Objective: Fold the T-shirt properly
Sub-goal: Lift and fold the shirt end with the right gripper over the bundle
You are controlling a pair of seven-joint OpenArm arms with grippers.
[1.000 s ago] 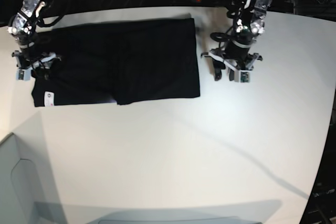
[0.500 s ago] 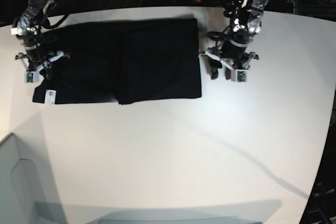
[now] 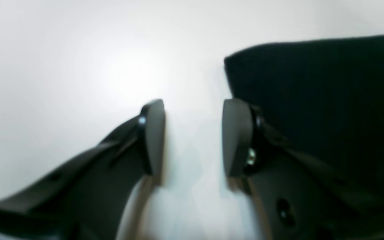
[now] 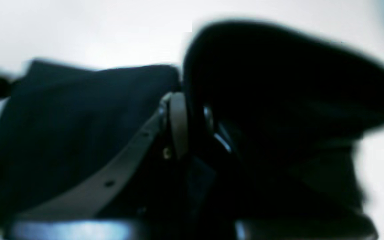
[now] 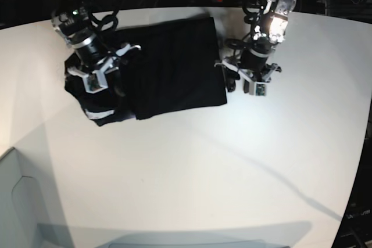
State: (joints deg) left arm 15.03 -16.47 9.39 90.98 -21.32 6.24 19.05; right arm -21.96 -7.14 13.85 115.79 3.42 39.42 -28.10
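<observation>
The right gripper (image 5: 97, 74) pinches the T-shirt (image 5: 174, 65) end, apparently to fold it across, while the left gripper (image 5: 243, 82) waits open beside the cloth's edge near the worktop's (image 5: 203, 166) far edge.

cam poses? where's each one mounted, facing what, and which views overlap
Base: high above, looking down on the white table, the T-shirt and both arms.
Left wrist: behind the left claw, facing down at the table; open fingers beside the shirt's edge.
Right wrist: behind the right claw, blurred, pinching lifted black cloth.
Shared: the T-shirt shows in all three; base sees both claws.
</observation>
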